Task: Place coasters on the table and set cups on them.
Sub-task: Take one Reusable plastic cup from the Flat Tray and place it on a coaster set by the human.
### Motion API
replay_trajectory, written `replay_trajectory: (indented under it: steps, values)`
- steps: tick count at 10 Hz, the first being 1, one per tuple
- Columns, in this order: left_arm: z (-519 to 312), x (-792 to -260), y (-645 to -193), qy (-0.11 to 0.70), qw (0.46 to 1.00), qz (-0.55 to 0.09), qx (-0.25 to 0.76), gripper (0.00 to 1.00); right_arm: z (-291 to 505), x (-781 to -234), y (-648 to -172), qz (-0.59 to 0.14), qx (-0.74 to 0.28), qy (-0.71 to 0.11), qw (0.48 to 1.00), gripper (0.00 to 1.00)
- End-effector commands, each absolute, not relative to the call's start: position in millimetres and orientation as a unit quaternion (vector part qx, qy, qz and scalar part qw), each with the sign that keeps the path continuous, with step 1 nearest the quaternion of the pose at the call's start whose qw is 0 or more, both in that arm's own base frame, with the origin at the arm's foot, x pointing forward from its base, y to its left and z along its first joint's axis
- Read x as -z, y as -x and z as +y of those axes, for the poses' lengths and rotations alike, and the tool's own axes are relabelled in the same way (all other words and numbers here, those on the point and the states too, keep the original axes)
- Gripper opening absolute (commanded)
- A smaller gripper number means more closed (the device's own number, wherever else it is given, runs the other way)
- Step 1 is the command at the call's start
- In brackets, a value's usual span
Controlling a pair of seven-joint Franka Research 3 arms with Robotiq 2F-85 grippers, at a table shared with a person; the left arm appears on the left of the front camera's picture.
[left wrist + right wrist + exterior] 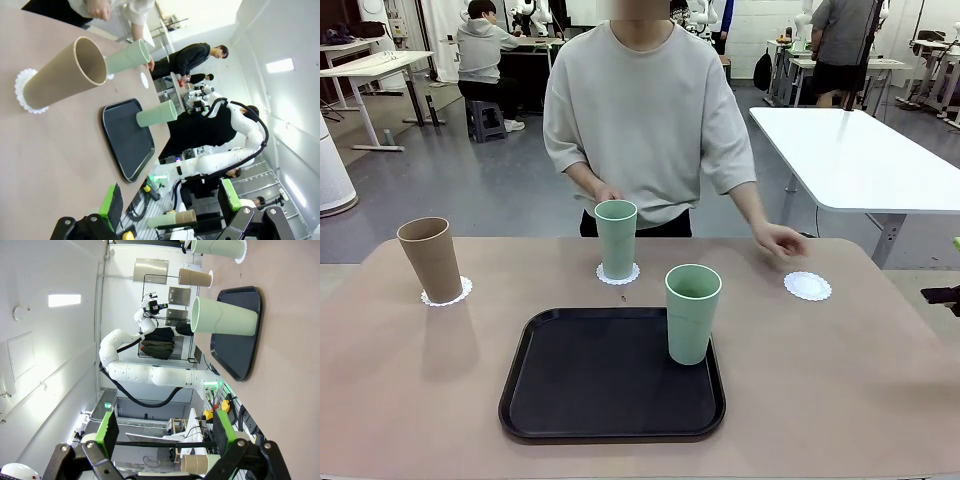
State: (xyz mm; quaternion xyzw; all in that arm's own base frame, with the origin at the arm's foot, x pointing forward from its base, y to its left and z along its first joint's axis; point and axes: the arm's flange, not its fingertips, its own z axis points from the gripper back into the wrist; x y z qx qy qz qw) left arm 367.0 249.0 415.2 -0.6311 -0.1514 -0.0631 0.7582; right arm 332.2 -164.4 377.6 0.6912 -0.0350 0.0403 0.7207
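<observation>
Brown plastic tumbler (pixel 432 258) and one mint-green tumbler (pixel 616 238) stand on white lacy paper doilies (pixel 463 292) on the beige counter (pixel 840 380) — the other mint tumbler (pixel 692 312) on the black tray (pixel 550 400). A third doily (pixel 807 286) lies bare; left and right jaws gape, empty.

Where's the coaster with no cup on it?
Front view: the empty coaster lies on the table's right side, just in front of the person's hand, right of the mint cup standing in the black tray.

Black tray (pixel 590 390) central; white table (pixel 860 150) behind.
</observation>
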Motion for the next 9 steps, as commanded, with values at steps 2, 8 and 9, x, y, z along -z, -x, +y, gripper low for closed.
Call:
replay_trajectory:
  steps: [2, 8, 9]
  values:
    - [250, -416, -367, 0.631, 0.759, -0.152, 0.056, 1.0, -164, -379, -332, -0.037, -0.042, -0.695, 0.717, 1.0]
    - [250, -416, -367, 0.631, 0.759, -0.152, 0.056, 1.0, -158, -396, -350, -0.034, -0.028, -0.652, 0.757, 1.0]
    - [250, -416, -367, 0.631, 0.759, -0.152, 0.056, 1.0, -151, -418, -374, -0.059, 0.001, -0.605, 0.794, 1.0]
